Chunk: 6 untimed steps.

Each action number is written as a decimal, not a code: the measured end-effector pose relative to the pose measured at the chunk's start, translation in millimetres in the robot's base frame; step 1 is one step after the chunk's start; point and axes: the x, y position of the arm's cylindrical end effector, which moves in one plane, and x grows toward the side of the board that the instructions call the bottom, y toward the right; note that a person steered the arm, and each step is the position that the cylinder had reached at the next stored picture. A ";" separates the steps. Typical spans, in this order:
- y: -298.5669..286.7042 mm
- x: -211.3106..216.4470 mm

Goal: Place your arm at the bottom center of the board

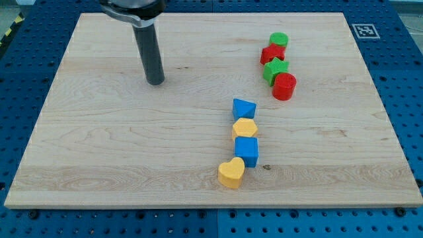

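My tip [156, 82] rests on the wooden board [99, 152] in its upper left part, well left of all the blocks. Near the board's middle, a column runs downward: a blue block [243, 108], a yellow block [244, 127], a blue cube [246, 150] and a yellow heart [231, 173]. At the upper right, a second column holds a green cylinder [279, 41], a red block [271, 54], a green star [275, 69] and a red cylinder [285, 86].
The board lies on a blue perforated table [410, 99]. A black-and-white marker tag [363, 30] sits by the board's top right corner.
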 end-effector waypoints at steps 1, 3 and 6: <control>8.8 0.0; 17.4 84.5; 123.3 225.4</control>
